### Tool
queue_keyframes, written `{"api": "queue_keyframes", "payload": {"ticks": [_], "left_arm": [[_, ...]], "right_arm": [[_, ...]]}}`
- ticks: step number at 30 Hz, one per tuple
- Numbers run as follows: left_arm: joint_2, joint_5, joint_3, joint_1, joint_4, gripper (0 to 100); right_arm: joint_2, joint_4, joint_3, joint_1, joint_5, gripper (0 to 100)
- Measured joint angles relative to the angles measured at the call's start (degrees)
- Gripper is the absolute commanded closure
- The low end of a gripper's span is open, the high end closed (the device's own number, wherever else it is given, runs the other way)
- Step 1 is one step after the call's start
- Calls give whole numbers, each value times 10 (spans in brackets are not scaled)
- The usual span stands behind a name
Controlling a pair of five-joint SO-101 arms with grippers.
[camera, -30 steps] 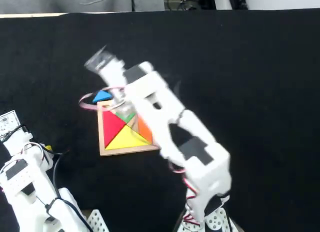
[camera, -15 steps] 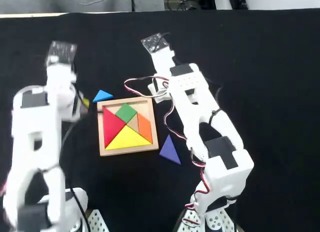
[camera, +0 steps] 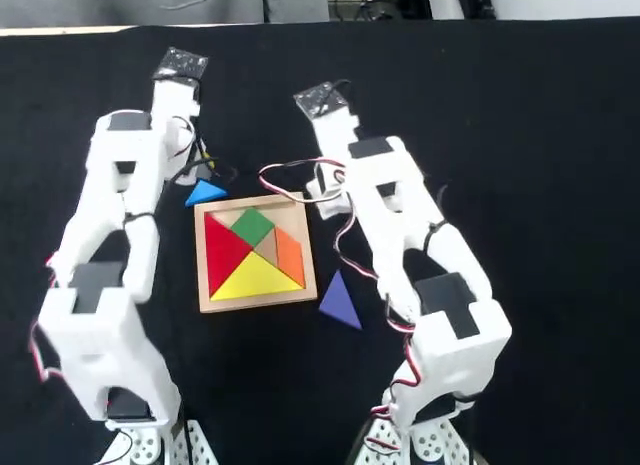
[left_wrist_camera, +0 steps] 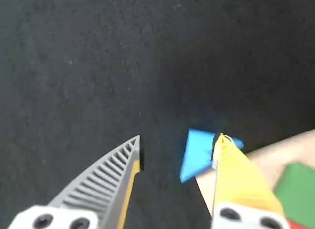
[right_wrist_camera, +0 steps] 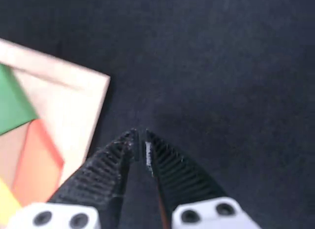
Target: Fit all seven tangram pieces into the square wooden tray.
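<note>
The left fingers (left_wrist_camera: pixel 115 172) gape wide, empty; the blue triangle (left_wrist_camera: pixel 197 152) lies just inside the yellow finger, near the tray (left_wrist_camera: pixel 275 155) corner; closing here may catch the rim or skid the piece; the right fingers (right_wrist_camera: pixel 106 165) are nearly shut, empty.

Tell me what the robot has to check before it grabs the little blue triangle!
1. Left gripper open: ok.
2. Blue triangle centred in its opening: not ok, it sits off to one side.
3. Blue triangle free of the tray: cannot tell, it lies right at a corner.
4. Right gripper out of the way: ok, shut, empty, near another tray corner.
5. Room in the tray: ok, bare wood shows in one corner.
6. Other loose pieces noted: ok, purple triangle lies outside the tray.
</note>
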Motion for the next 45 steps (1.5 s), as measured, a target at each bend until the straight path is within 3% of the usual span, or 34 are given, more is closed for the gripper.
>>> {"api": "queue_keyframes", "payload": {"ticks": [10,15,25,34,39,42,45], "left_arm": [[157,-12,-122,13,-1,758],[158,-94,-127,-14,40,758],[152,-262,-135,-128,181,758],[47,-308,-104,-276,201,758],[-23,-225,-44,-316,287,758],[-47,-102,17,-309,272,758],[-62,53,83,-285,194,758]], "right_arm": [[0,-26,4,6,-1,988],[0,-26,4,7,0,988],[0,-26,4,8,-1,988],[0,-26,6,8,-1,988],[0,-26,6,8,0,988],[0,-26,6,8,0,988],[-1,-3,6,8,4,988]]}}
